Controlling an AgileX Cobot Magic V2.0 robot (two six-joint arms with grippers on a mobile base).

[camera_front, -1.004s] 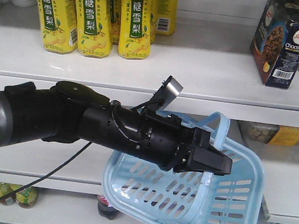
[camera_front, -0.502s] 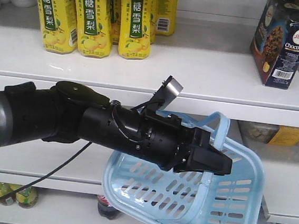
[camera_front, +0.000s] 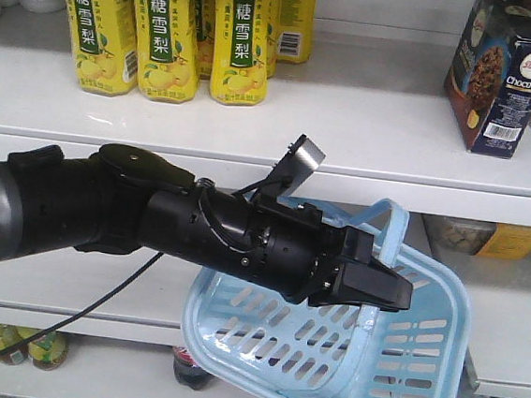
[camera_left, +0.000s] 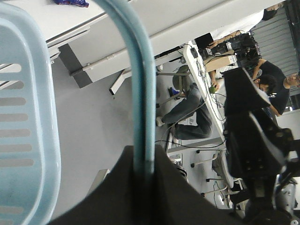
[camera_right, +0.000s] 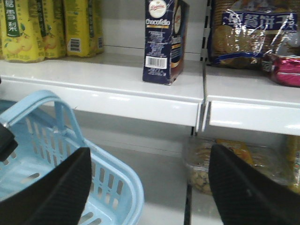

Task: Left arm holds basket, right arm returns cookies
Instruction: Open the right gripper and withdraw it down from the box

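The light blue basket hangs tilted in front of the shelves. My left gripper is shut on its loop handle; the wrist view shows the handle pinched between the jaws. The navy Chocofello cookies box stands upright on the upper shelf at the right, and shows in the right wrist view too. My right gripper is open and empty, below and in front of that shelf, with the basket's corner at its left finger. The right gripper does not show in the front view.
Yellow drink cartons stand in a row on the upper shelf at the left. A bag of biscuits sits right of the cookies box. A clear tub of snacks lies on the lower shelf. A cable hangs under my left arm.
The basket has swung very slightly lower at its right corner. My right gripper has moved out of the front view.
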